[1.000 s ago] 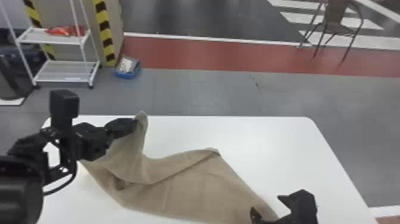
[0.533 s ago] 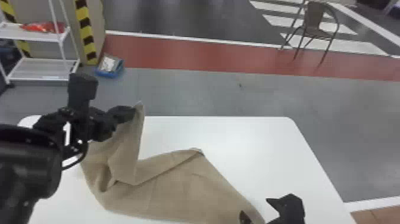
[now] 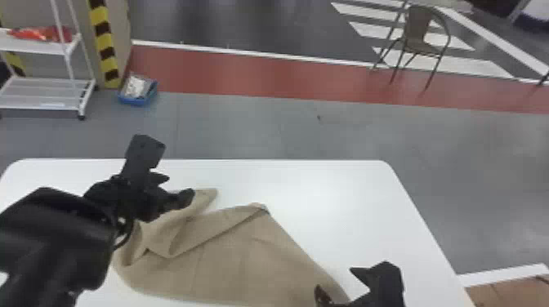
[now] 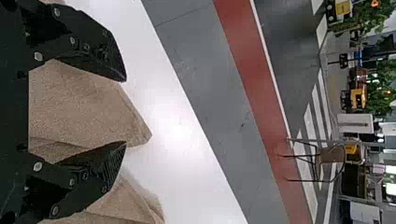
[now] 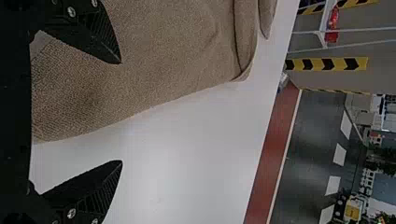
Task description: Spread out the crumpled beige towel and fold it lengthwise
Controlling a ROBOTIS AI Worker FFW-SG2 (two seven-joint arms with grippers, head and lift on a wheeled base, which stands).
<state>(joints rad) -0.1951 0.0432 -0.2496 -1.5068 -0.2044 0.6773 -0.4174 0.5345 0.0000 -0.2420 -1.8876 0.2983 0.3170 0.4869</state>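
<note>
"Towel (image 3: pixel 245 261), where is it?"

"On the white table (image 3: pixel 326 196), spanning from the left part towards the near right. Its far left end is bunched, with creases and a raised fold. The nearer stretch lies flatter, and one far edge is turned over, running up to a corner around the middle."

"And the left gripper (image 3: pixel 180 186)?"

"Over the bunched far left end. Its fingers are spread, and the wrist view shows beige cloth in the gap between them, a pointed part of it reaching past the fingertips."

"What about the right gripper (image 3: pixel 334 279)?"

"At the near right, by the towel's edge. That one's fingers are spread too, wide apart: one is over the cloth, the other over white tabletop, and the towel's edge runs through the gap. Whether either finger touches anything, I can't tell."

"Anything past the table?"

"On the floor at the far left, a white rack (image 3: pixel 41 102) with something red on its shelf, and a blue container (image 3: pixel 141 100) to the right of it. A chair (image 3: pixel 420 38) stands at the far right."
</note>
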